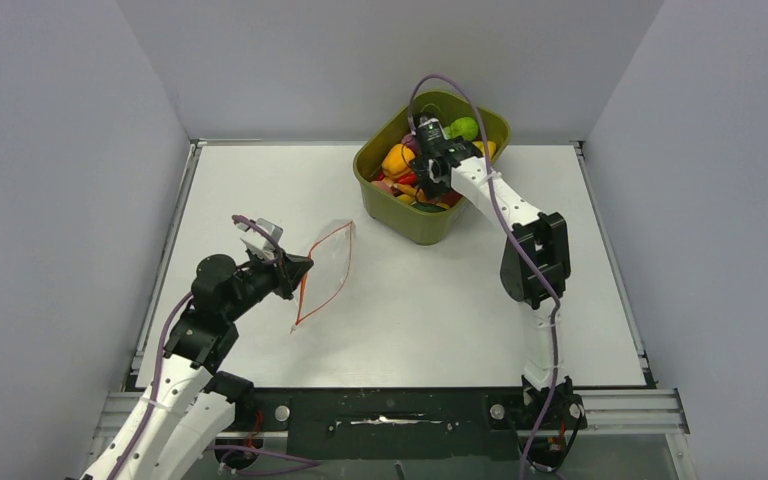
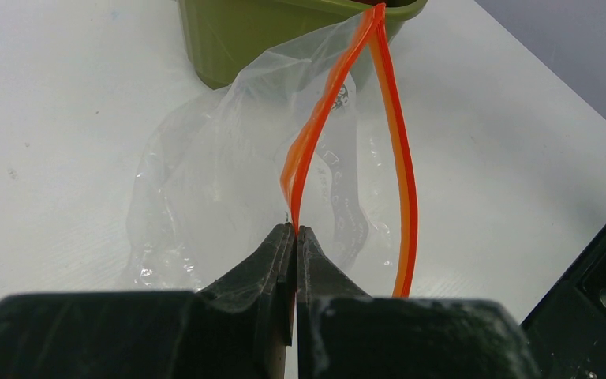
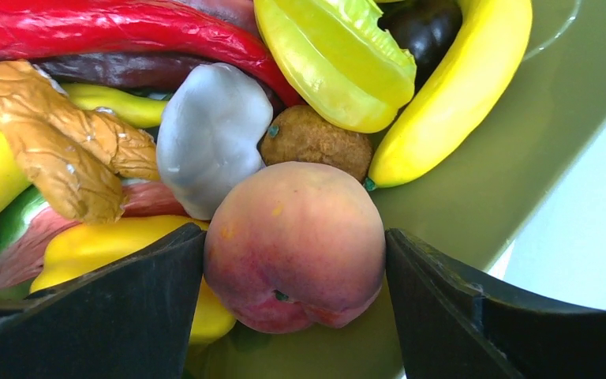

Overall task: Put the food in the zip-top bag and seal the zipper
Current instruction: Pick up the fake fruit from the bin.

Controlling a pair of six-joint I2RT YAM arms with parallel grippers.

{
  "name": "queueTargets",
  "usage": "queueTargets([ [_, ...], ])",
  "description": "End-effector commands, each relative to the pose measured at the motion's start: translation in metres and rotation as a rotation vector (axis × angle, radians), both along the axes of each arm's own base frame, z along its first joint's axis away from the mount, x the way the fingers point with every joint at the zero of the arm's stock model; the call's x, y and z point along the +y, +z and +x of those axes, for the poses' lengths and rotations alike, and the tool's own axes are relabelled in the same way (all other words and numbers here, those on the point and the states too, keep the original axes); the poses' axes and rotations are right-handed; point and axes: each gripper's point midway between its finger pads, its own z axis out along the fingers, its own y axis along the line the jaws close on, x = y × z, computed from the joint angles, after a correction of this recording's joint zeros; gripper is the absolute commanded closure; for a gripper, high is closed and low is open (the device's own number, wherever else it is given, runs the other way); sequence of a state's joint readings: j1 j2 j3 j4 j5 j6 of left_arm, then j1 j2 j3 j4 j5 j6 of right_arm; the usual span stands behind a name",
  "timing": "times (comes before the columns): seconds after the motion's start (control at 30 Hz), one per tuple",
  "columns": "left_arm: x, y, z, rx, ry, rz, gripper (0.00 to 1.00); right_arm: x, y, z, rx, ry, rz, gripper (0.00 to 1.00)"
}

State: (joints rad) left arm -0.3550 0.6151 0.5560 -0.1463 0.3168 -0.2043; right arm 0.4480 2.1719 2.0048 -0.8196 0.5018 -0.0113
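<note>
Peach (image 3: 294, 245) rests in the olive-green tub (image 3: 473, 197), squarely between the fingers of the right gripper (image 3: 294, 237), which appear clamped on its flanks. Well to the left lies the zip-top bag (image 2: 205, 181), mouth agape, the left gripper (image 2: 295, 233) pinched tight on its zipper (image 2: 398, 174).

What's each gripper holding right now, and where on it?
Left gripper pinches the zip-top bag by its orange zipper. Right gripper brackets the peach in the tub; a firm grip cannot be told.

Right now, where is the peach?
In the right wrist view, the peach sits in the green tub, between the fingers of the right gripper, beside a banana.
</note>
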Motion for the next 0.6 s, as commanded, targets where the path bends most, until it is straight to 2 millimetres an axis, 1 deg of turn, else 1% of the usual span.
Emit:
queueTargets([
  [0.0,0.0,0.02,0.002,-0.077,0.002,-0.015,1.0,0.0,0.067,-0.005,-0.165,-0.012,0.073,0.45],
  [0.1,0.001,0.02,0.003,-0.078,0.01,-0.016,1.0,0.0,0.078,-0.012,-0.185,-0.012,0.11,0.48],
  [0.27,0.0,0.02,0.006,-0.06,0.029,-0.05,1.0,0.002,0.098,-0.029,-0.226,-0.004,0.194,0.49],
  [0.4,-0.002,0.02,0.009,-0.043,0.036,-0.077,1.0,0.007,0.114,-0.05,-0.252,0.02,0.292,0.5],
  [0.47,-0.002,0.02,0.011,-0.034,0.046,-0.084,1.0,0.008,0.114,-0.063,-0.245,0.029,0.333,0.5],
  [0.53,-0.001,0.022,0.014,-0.032,0.061,-0.095,1.0,0.009,0.119,-0.076,-0.251,0.039,0.375,0.51],
  [0.57,-0.001,0.023,0.015,-0.033,0.066,-0.103,1.0,0.01,0.128,-0.083,-0.27,0.048,0.407,0.52],
])
